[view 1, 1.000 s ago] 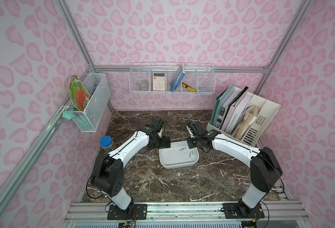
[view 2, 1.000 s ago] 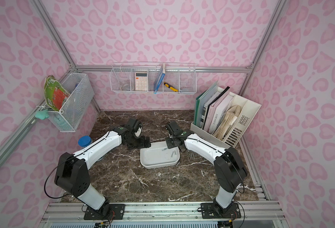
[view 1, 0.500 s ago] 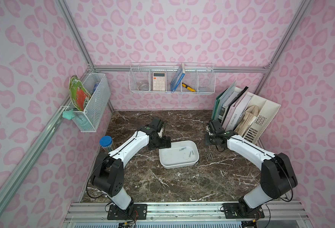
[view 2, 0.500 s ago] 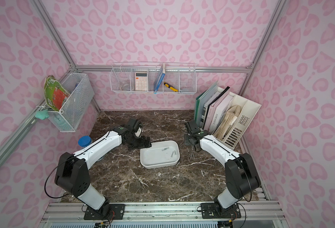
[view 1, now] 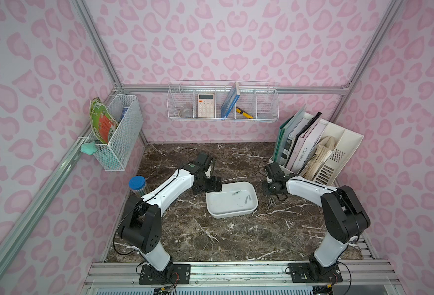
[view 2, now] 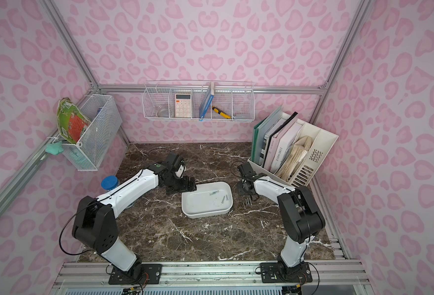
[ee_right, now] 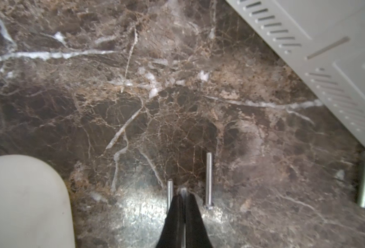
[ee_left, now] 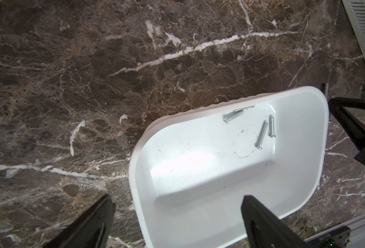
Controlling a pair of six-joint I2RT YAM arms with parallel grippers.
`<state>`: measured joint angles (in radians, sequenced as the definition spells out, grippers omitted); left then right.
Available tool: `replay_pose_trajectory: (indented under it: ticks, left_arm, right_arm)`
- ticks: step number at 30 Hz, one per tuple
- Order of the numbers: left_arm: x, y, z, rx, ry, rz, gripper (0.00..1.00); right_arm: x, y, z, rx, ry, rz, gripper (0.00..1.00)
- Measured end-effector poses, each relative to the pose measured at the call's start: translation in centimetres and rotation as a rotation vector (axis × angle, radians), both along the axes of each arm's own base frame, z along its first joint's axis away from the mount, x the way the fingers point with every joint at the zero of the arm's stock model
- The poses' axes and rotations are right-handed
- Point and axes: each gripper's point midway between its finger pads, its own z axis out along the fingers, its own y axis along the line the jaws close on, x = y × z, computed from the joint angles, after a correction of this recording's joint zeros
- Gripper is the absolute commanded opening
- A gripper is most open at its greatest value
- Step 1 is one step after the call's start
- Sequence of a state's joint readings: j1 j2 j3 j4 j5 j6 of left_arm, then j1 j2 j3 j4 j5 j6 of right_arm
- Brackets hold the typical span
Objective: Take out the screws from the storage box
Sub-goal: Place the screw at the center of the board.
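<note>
Organiser [ee_right: 327, 53] near R gripper [ee_right: 182, 194] w/ screw [ee_right: 183, 190], loose screws [ee_right: 208, 178] beside

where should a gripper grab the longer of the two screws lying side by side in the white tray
Pinch the longer screw on its shank near the head, coming straight down with the jaws across it. It lies flat on the storage box floor, and the shorter screw crowds its tip end, leaving more room by the head.

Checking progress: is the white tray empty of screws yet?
No, several screws lie on the floor of the tray in the left wrist view.
</note>
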<state>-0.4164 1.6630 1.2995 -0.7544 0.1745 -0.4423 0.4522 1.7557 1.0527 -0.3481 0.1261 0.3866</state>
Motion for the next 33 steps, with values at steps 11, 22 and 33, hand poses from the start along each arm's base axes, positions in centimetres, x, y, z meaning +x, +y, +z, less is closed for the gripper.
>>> replay_pose_trajectory:
  ticks: [11,22,33]
  left_arm:
    - [0.1,0.1,-0.1,0.009,-0.003,-0.003,0.97]
    - [0.3,0.4,0.0,0.033,-0.017,-0.014,0.97]
    - [0.4,0.4,0.1,0.035,-0.020,-0.013,0.97]
  right_arm:
    - [0.5,-0.8,-1.5,-0.013,0.022,-0.016,0.10]
    - [0.6,-0.5,-1.8,-0.008,0.019,-0.003,0.19]
    - [1.6,0.4,2.2,0.045,-0.051,0.015,0.28]
